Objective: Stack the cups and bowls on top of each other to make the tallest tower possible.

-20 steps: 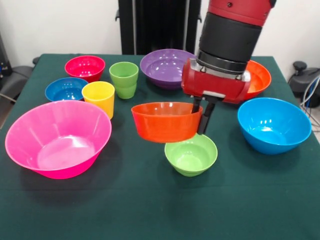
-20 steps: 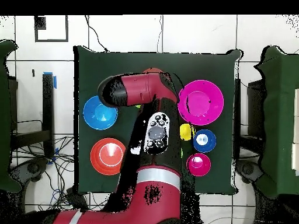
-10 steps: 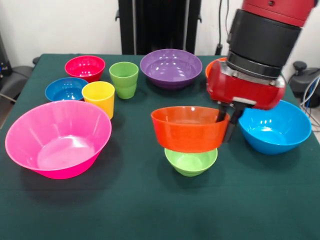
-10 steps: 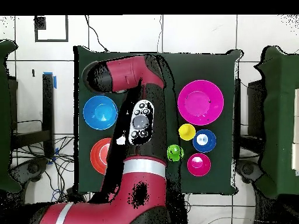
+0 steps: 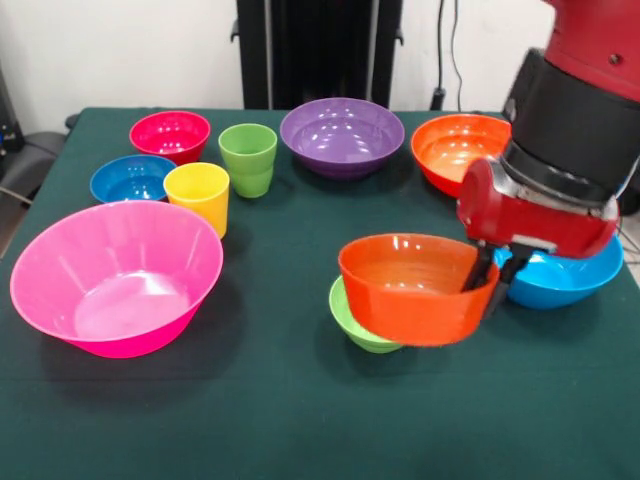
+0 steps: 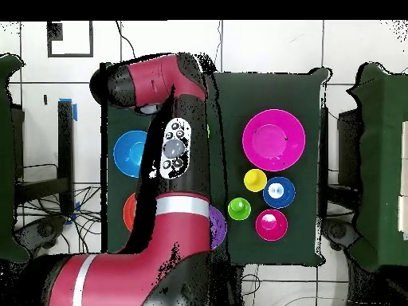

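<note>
The pincer [image 5: 497, 283] is gripping the right rim of the small orange-red bowl [image 5: 418, 288], holding it in the air. Just below and left of it the small green bowl [image 5: 356, 322] is sitting; the light blue bowl [image 5: 570, 278] is lying to the right of it.

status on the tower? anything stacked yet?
Nothing stacked yet. In hand: the gripper holds the small orange-red bowl by its rim, off the table, overlapping the small green bowl in the front view. Left: both cups and the other bowls, such as the pink one, sit singly on the table.
</note>
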Robot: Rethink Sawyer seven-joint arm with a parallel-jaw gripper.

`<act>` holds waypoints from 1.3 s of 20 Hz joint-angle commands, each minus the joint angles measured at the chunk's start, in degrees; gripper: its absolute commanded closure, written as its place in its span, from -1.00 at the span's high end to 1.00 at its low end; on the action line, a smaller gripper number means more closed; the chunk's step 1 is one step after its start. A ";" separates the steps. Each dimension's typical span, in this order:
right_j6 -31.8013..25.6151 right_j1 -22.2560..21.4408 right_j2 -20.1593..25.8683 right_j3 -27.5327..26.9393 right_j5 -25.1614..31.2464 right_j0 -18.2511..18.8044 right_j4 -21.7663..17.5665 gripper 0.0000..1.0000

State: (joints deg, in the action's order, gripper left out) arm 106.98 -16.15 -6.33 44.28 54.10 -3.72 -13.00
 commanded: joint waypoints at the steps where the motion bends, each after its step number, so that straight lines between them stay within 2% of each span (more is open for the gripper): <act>1: -5.32 10.81 3.43 -17.68 16.87 -0.86 -2.93 -1.00; 3: -6.10 13.60 3.11 -22.82 20.66 -0.87 -3.35 -1.00; 12: -10.96 18.93 4.15 -30.25 23.12 1.26 -2.51 -1.00; 17: -13.75 16.98 3.85 -28.98 24.13 2.10 -0.61 -1.00; 26: -15.89 15.99 2.91 -31.80 27.51 2.27 0.22 -1.00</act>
State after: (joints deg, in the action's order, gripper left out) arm 106.97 1.48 -6.42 15.19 72.69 -2.64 -13.11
